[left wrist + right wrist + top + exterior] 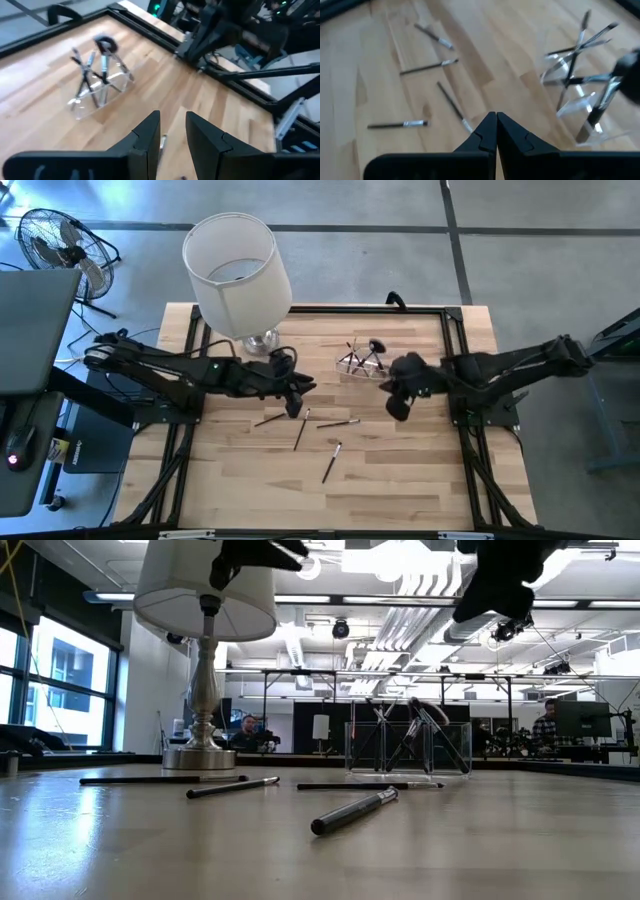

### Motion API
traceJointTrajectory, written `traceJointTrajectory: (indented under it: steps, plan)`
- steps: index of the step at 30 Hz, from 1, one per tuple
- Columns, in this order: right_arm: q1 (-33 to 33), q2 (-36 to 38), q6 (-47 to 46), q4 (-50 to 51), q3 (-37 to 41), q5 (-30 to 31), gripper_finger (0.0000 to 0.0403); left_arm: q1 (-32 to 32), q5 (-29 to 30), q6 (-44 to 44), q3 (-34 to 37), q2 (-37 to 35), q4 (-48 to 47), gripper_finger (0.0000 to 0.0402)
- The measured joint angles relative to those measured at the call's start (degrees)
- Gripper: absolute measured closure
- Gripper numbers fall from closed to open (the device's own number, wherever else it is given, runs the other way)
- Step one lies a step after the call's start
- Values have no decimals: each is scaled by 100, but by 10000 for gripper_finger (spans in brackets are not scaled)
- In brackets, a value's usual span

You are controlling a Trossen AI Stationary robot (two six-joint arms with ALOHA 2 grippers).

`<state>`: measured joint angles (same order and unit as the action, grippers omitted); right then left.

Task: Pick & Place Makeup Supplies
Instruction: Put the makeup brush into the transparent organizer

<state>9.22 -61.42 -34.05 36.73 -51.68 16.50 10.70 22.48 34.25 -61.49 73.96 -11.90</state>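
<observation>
Four thin dark makeup brushes lie flat on the wooden table: one, one, one and one, the nearest. Several more stand leaning in a small clear cup, among them one with a fluffy dark head. My left gripper is open and hovers above the left end of the loose brushes; a brush tip shows below its gap. My right gripper is shut and hovers to the right of the brushes, near the cup.
A table lamp with a white shade stands on its metal base at the far left of the table, close to the left arm. Black frame rails border the table. A fan stands off the table. People sit in the room behind.
</observation>
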Motion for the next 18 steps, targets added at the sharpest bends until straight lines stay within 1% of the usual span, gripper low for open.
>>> traceJointTrajectory:
  steps: [5,11,15,18]
  plan:
    - [404,-293,-204,176,0,74,402,197,77,297,-300,326,-449,310]
    - [555,-815,-198,193,0,0,402,293,140,844,-656,705,-1202,310]
    - [559,-1186,-198,191,0,-188,399,297,-25,1254,-713,948,-1400,310]
    - [559,-1420,-171,186,0,-313,399,297,-161,1600,-728,1069,-1332,310]
